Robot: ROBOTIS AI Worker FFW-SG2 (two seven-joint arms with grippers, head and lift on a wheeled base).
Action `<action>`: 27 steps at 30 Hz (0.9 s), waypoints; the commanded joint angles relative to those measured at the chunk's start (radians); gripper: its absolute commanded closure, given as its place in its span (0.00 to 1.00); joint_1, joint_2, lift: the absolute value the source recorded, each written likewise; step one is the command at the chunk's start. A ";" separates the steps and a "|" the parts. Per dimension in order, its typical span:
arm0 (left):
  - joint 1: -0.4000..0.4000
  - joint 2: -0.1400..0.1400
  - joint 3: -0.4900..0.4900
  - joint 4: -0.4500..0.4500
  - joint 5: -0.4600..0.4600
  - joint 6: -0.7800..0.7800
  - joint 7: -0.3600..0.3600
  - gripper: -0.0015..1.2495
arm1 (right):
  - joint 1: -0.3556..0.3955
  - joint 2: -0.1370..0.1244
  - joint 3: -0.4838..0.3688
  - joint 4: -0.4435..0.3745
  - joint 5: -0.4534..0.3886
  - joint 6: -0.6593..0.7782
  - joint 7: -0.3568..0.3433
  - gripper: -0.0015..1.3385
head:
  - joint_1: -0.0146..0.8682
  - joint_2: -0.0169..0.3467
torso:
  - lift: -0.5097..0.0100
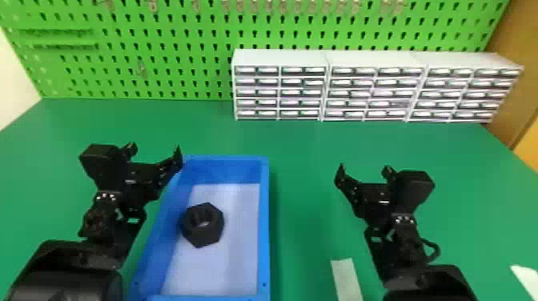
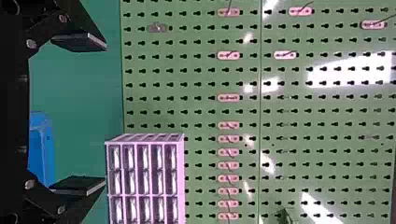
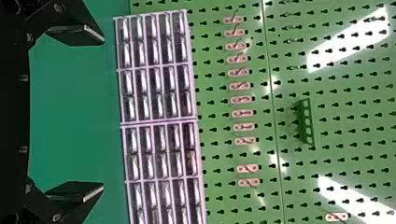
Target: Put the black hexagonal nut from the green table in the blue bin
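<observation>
Head view, left gripper (image 1: 156,149) and right gripper (image 1: 364,168), fingers spread wide, nut (image 1: 203,236) in blue bin (image 1: 264,224)

no readable text, label, brand, number or sign is showing
</observation>
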 commanded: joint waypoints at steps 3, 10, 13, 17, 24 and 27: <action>0.001 0.000 0.006 -0.002 0.000 0.000 0.000 0.20 | 0.006 -0.002 -0.015 0.000 0.001 -0.034 0.000 0.14 | 0.79 0.19 | 0.79; 0.009 0.000 0.032 -0.016 -0.016 0.000 -0.005 0.20 | 0.006 0.000 -0.045 0.000 0.003 -0.028 0.000 0.14 | 0.79 0.19 | 0.79; 0.012 0.000 0.042 -0.022 -0.017 0.000 -0.006 0.20 | 0.006 -0.002 -0.051 0.000 0.003 -0.023 0.000 0.14 | 0.79 0.19 | 0.79; 0.012 0.000 0.050 -0.025 -0.023 0.000 -0.008 0.20 | 0.011 -0.002 -0.053 0.000 0.005 -0.020 0.000 0.14 | 0.79 0.19 | 0.79; 0.012 0.000 0.046 -0.025 -0.028 0.000 -0.008 0.20 | 0.011 -0.008 -0.039 0.000 0.012 -0.016 0.000 0.14 | 0.79 0.19 | 0.79; 0.007 0.000 0.044 -0.025 -0.028 0.000 -0.008 0.20 | 0.011 -0.009 -0.036 0.000 0.012 -0.012 0.000 0.14 | 0.79 0.19 | 0.79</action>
